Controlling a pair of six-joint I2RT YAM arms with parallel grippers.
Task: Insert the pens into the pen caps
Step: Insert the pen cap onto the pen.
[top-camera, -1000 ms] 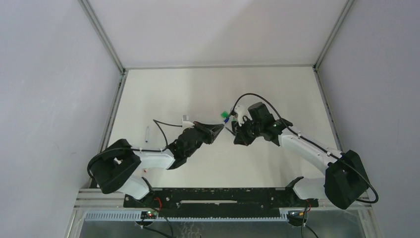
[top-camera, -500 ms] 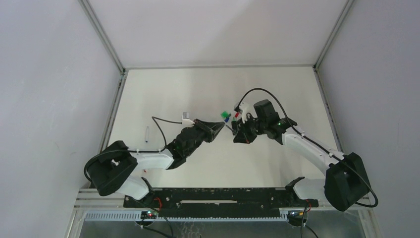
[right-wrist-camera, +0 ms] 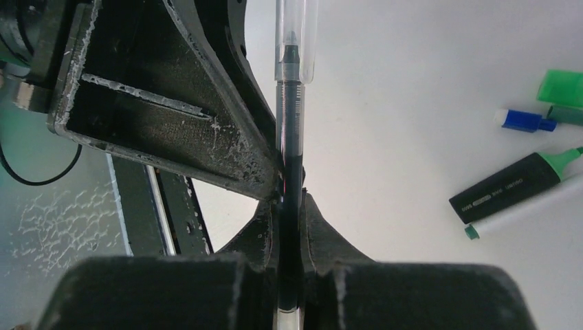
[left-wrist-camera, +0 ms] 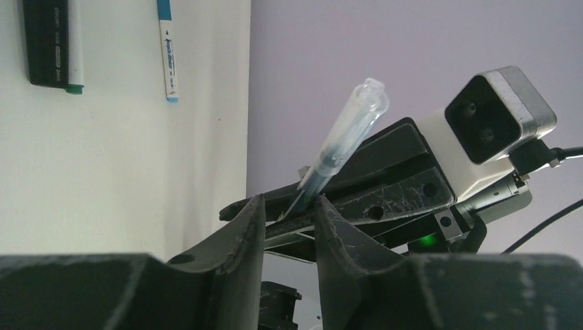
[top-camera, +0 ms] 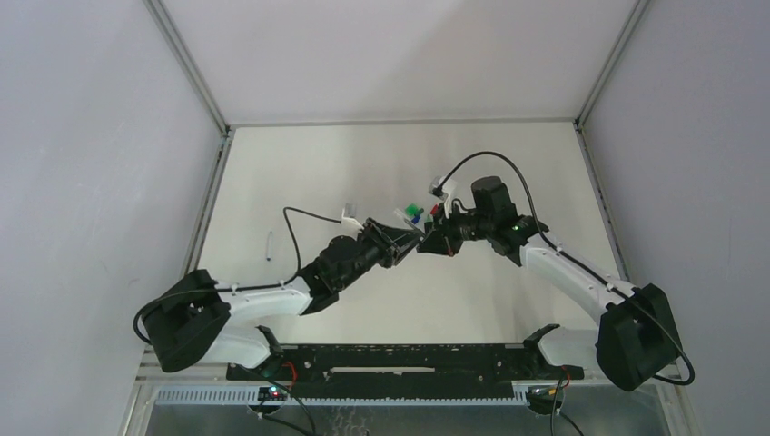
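While the right gripper (right-wrist-camera: 289, 201) is clenched on the pen (right-wrist-camera: 289, 137), the left gripper (left-wrist-camera: 290, 201) stands released, its fingers apart on either side of the pen's lower barrel; whether either pad brushes it I cannot tell. Both hold over the middle of the table (top-camera: 300, 173), so the pen is in the air between the two arms. From the right wrist its long axis runs straight out from the jaws, away from the camera, with the clear cap (right-wrist-camera: 297, 34) seated on the far end and the dark tip showing inside. From the left wrist it leans up and to the right, capped end uppermost. Its back end is buried between the right fingers and cut off by the frame. From above, the pen's clear capped end sticks out up and to the left from where the grippers meet. On the table lie a black highlighter (right-wrist-camera: 515, 185) with a green tip, a white pen (right-wrist-camera: 529, 210) just beside it, a blue piece (right-wrist-camera: 522, 120) too small to tell cap from pen end, and a green cap (right-wrist-camera: 560, 86) cut by the edge.
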